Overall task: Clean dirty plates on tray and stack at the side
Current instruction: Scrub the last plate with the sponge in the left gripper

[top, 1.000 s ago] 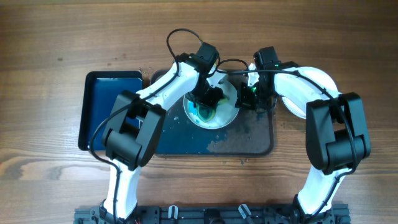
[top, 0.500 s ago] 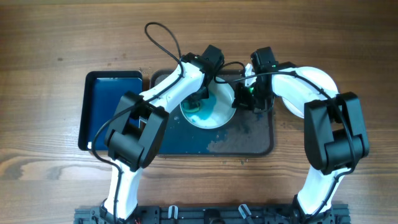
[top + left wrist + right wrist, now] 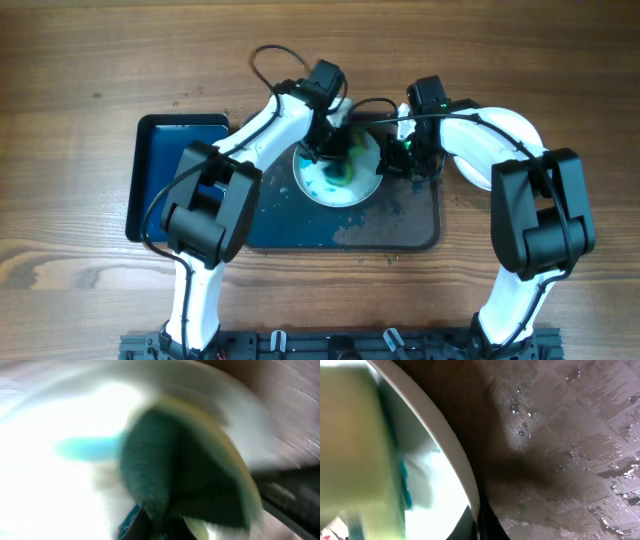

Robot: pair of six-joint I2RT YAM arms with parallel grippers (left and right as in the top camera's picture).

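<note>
1. Two plates are in view. One is small, round and white with a raised rim, and it lies in the upper middle of the overhead frame, on the upper part of the dark brown-grey tray (image 3: 400, 225). A few small blue patches remain on its inside. The tray surface shows wet patches around it.
2. Half a second ago the left claw (image 3: 335, 148) was over the left side of the plate. Now it is over the upper edge, more to the middle. The smear has shrunk to small patches. The right claw (image 3: 403, 155) is at the same place as before.
3. The left claw is closed narrowly on a sponge (image 3: 185, 475), dark green with a yellow layer, and presses it on the plate. This view is strongly blurred.
4. The right claw is at the right rim of the plate. In its wrist view the rim runs down to the dark finger at the bottom edge, so it seems to pinch the rim.
5. A narrower blue tray (image 3: 180, 185) lies just beside the big tray, at the left.
</note>
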